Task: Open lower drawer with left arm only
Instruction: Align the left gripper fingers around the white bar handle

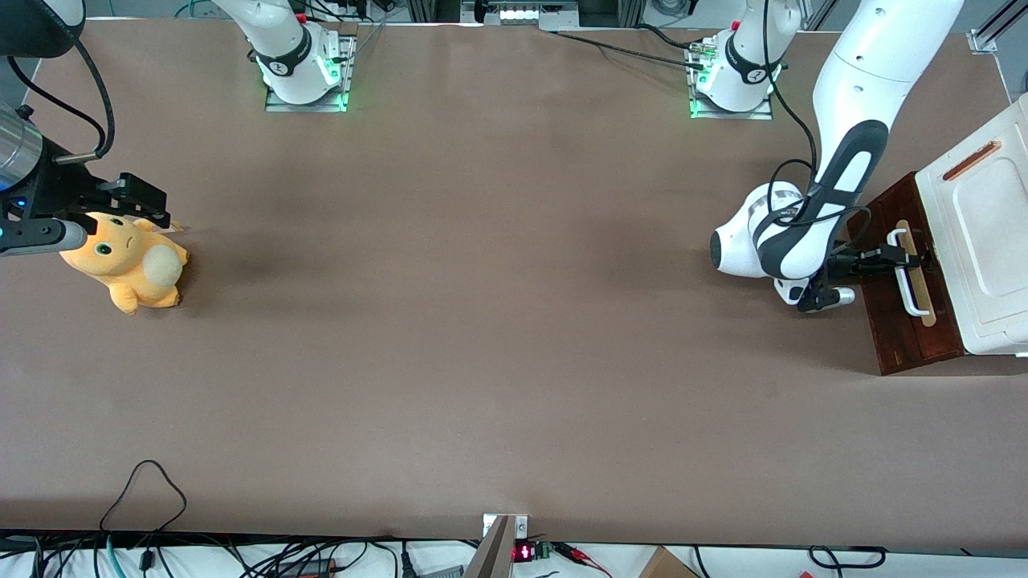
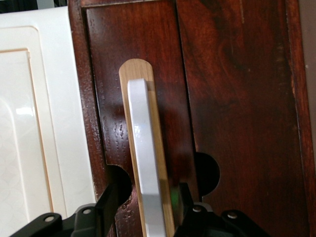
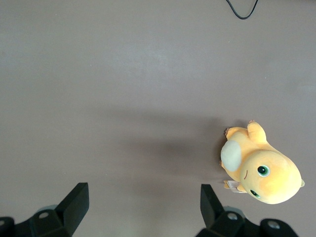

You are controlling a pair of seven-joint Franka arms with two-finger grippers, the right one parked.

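Note:
The lower drawer (image 1: pixel 887 321) shows its dark red-brown front at the working arm's end of the table, under the white moulded cabinet top (image 1: pixel 984 241). Its white bar handle (image 1: pixel 913 295) lies over a tan strip. The left arm (image 1: pixel 851 152) reaches down to it, and its black gripper (image 1: pixel 911 258) is at the end of the handle farther from the front camera. In the left wrist view the gripper (image 2: pixel 149 190) is open, one finger (image 2: pixel 114 195) on each side of the white handle (image 2: pixel 140 133), with a gap at both sides. The drawer front (image 2: pixel 106 64) looks flush.
An orange plush toy (image 1: pixel 128 261) lies toward the parked arm's end of the table, also seen in the right wrist view (image 3: pixel 261 170). Cables hang along the table's edge nearest the front camera. Brown tabletop (image 1: pixel 482 281) spreads between toy and cabinet.

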